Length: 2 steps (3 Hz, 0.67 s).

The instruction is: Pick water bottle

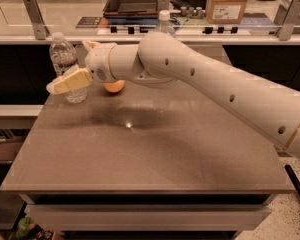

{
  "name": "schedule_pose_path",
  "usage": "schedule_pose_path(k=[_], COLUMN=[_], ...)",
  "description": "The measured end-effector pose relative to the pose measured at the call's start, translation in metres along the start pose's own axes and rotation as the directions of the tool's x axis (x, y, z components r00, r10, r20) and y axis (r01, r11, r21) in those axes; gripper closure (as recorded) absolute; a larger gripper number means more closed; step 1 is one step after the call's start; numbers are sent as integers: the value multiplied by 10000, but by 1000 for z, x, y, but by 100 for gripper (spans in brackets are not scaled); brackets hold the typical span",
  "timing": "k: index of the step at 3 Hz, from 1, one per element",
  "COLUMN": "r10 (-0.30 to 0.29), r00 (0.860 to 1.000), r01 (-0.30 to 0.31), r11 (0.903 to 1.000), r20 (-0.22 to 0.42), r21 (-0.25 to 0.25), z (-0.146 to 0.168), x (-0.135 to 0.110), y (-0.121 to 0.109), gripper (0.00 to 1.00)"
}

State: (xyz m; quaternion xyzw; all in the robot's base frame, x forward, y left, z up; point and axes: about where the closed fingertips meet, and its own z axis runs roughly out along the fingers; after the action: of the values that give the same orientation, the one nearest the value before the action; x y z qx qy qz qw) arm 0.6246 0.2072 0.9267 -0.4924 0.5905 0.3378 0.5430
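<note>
approach geometry: water bottle upright at far-left corner of table; gripper w/ jaws spread, near jaw crossing bottle's lower body, bottle just left of jaw mouth.

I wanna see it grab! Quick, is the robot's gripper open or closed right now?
Gripper: open, right at the water bottle, not closed on it.

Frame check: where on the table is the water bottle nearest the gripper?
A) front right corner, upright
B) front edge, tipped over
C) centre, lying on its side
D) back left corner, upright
D: the water bottle stands upright at the back left corner of the table, with the open gripper at it and one finger crossing its lower half.
</note>
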Motion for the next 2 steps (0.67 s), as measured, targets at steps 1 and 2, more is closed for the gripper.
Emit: schedule_pose_path(k=[1,2], r10=[-18,-29], r00=[10000,10000], r01=[18,29], r11=[10000,10000], r20=[8,15], r21=[-32,-67], z=[1,3], x=[-1,-2], y=[2,4], gripper=[18,41])
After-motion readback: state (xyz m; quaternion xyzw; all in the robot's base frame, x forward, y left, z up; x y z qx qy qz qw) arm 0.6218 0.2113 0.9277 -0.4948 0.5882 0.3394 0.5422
